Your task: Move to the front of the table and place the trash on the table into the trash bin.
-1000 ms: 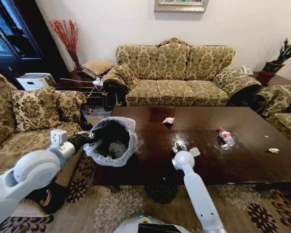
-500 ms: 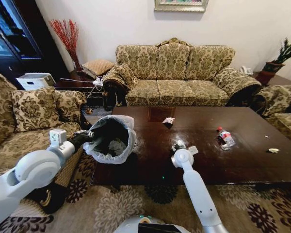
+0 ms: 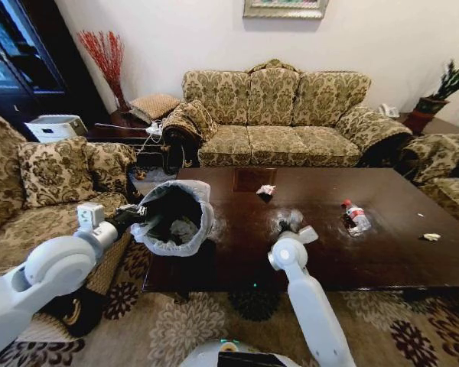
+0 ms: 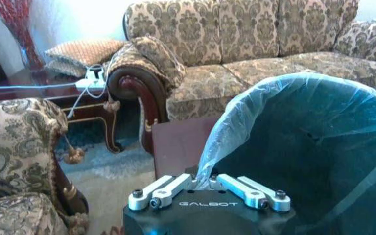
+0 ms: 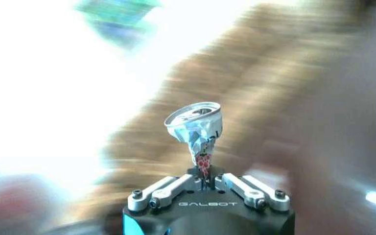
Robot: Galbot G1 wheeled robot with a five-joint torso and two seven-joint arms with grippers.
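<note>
Trash remained on the table point(image 3: 382, 252), the large dark glossy surface that spanned the middle of the scene in front of the far sofa point(image 3: 279, 115). Next in size, the trash bin point(image 3: 176, 218) hung at the table's left end, tilted so its lined mouth faced right toward the table; the left gripper point(image 4: 209, 188) was clenched on the plastic bag at the bin's rim and held it off the floor. Some white scraps already lay inside the bin.

The right gripper point(image 5: 205, 180) stood over the table's near-middle, right of the bin and well apart from it. Its jaws were clamped on the lower, twisted end of a crushed drink can, which stood up beyond the fingertips with its wide end farthest from them.

Smaller items lay loose on the table: a clear bottle point(image 3: 356, 215) with a red cap toward the right, a white scrap point(image 3: 266, 189) toward the far edge, and a tiny scrap point(image 3: 431, 237) near the right edge.

Judged procedure for the step in hand: carry the can left until it sits fully over the bin's mouth, keep the bin steady and its opening turned toward the approaching arm, and release only once the can is past the rim, since the grip is thin and a light can may drift
</note>
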